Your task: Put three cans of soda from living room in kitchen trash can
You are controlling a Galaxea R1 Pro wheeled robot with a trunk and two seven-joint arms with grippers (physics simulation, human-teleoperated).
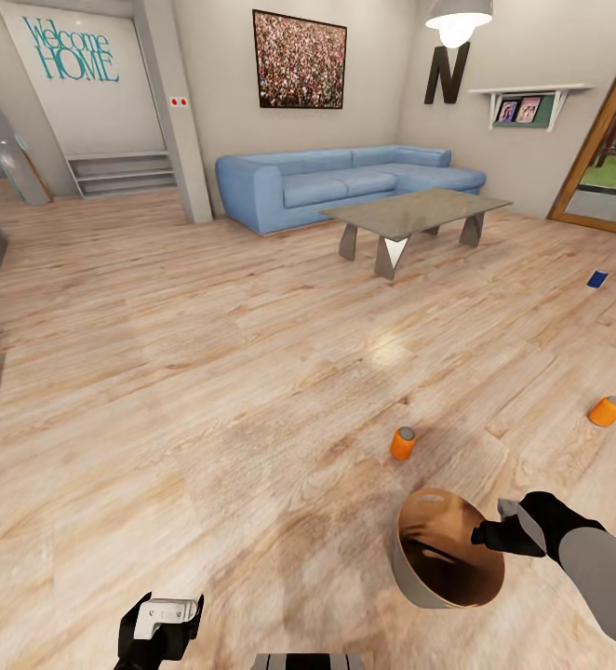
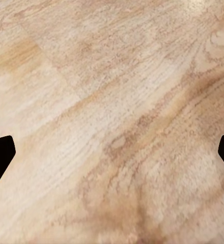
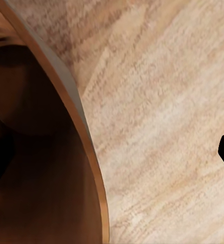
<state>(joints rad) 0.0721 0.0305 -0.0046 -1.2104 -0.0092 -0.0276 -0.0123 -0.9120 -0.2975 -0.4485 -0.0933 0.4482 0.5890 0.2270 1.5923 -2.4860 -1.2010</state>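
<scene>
trash can point(image 1: 443, 568) nearest, soda cans point(image 1: 403, 443) beyond, sofa point(image 1: 345, 184) behind table point(image 1: 416, 212)

Right hand point(image 1: 487, 535) half behind bin rim point(image 1: 410, 521)

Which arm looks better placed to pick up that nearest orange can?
Probably the left. Its gripper hangs open and empty over bare floor, while the right gripper is at the bin's rim, open around it. The nearest orange can stands just beyond the bin.

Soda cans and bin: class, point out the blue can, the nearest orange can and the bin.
blue can point(image 1: 597, 278), head view, its side.
nearest orange can point(image 1: 402, 444), head view, its body.
bin point(image 1: 418, 590), head view, grey outer wall.
</scene>
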